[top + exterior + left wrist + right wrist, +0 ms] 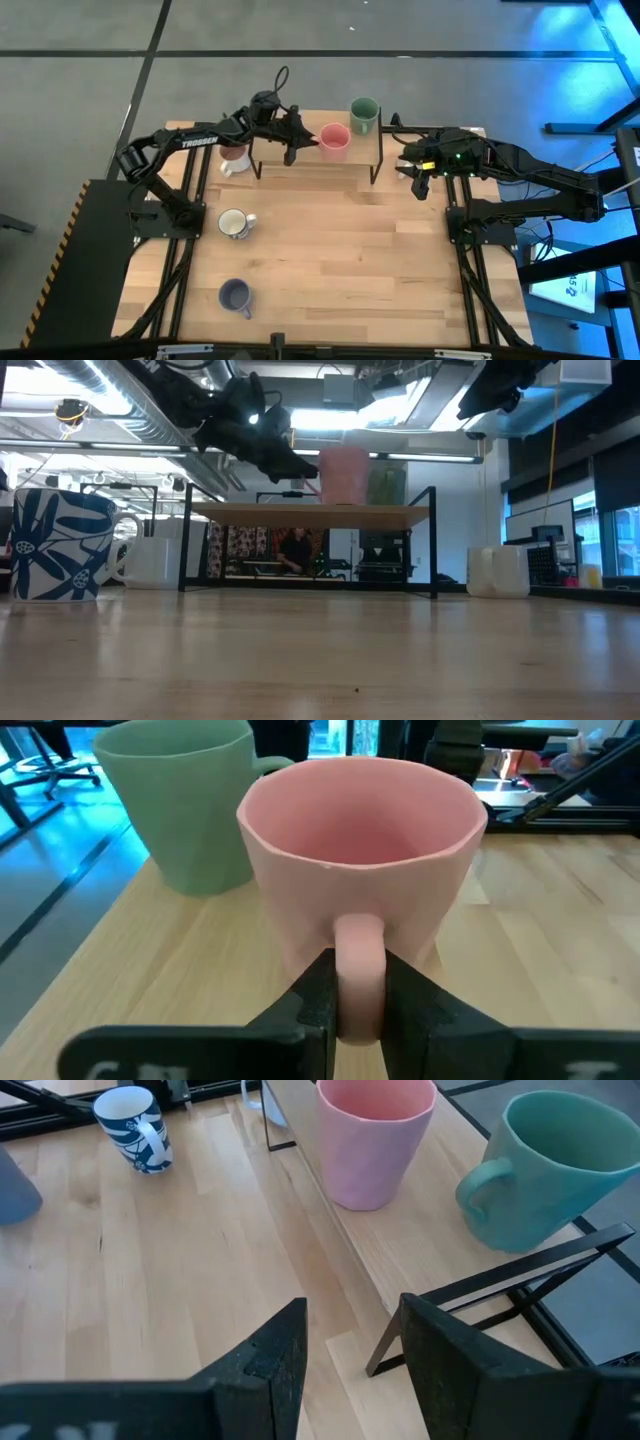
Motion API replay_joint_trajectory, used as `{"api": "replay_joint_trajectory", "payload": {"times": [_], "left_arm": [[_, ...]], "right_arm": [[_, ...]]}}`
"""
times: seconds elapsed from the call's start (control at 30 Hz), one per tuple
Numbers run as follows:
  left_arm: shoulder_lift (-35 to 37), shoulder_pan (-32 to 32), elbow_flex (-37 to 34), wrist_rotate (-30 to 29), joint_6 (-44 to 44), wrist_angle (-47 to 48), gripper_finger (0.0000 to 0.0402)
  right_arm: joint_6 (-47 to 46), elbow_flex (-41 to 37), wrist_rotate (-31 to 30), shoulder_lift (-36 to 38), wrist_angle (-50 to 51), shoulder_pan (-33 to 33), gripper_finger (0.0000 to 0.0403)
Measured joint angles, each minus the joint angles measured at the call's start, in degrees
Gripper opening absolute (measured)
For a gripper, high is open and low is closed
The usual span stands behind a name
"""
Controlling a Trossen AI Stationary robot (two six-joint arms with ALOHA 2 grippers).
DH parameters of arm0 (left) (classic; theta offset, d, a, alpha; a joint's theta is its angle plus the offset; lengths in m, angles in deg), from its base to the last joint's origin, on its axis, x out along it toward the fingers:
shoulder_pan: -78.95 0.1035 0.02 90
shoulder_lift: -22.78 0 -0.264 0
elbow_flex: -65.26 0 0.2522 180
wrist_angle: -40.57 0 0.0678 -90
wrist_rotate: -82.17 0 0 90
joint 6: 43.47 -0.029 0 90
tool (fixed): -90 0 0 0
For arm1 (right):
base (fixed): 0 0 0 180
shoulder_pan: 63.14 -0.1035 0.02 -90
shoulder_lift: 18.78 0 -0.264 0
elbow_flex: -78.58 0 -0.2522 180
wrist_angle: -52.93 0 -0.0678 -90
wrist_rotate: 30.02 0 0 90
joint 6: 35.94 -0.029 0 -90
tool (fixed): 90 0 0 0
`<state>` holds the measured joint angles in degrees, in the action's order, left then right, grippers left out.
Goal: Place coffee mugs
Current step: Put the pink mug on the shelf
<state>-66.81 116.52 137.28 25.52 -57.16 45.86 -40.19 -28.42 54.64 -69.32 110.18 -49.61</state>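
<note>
The coral pink mug [335, 141] stands upright on a raised wooden shelf [315, 160] at the table's far side, and shows in the low view [345, 475] and right wrist view [375, 1140] too. The green mug [363, 115] stands on its base beside it, toward the far right. My left gripper [300, 135] is at the pink mug's left side, shut on it. My right gripper [418, 182] hangs open off the shelf's right end, touching nothing [350, 1345]. My left gripper [360, 975] pinches the pink mug's handle [358, 942] between its two fingers [315, 990], one on each side of the loop. It comes in about level from the table's left. The mug stands upright with its base on the shelf.
A white mug with a blue pattern [233, 224] and a purple-blue mug [235, 295] stand on the table's left half. Another whitish mug [233, 158] sits under my left arm by the shelf's left leg. The middle of the table [380, 260] is bare wood, and a white mug stands on the right by the shelf's right end.
</note>
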Motion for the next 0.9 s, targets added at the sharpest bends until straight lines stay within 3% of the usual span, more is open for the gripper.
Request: {"api": "replay_joint_trajectory", "payload": {"times": [0.13, 0.3, 0.43, 0.77, 0.9], "left_arm": [[1.4, -1.6, 0.0, -5.3, 1.7, 0.8, 0.0042], [7.1, -4.6, 0.0, -18.6, 6.6, 3.6, 0.0042], [10.7, -8.5, 0.0, -35.8, 13.0, 6.5, 0.0042], [7.4, -23.2, -0.1, -78.7, 22.2, -4.0, 0.0042], [5.0, -26.2, 0.1, -90.3, 26.0, -6.7, 0.0042]], "right_arm": [[0.9, 0.0, 0.0, 0.0, 0.0, 0.0, 0.0144], [1.7, 0.0, -1.0, 0.0, 0.0, 0.0, 0.0144], [1.7, 0.0, -3.0, 0.0, 0.0, 0.0, 0.0144], [1.4, 0.0, -7.7, 0.0, -0.2, 0.0, 0.0144], [1.4, 0.0, -8.4, 0.0, -0.2, 0.0, 0.0144]]}}
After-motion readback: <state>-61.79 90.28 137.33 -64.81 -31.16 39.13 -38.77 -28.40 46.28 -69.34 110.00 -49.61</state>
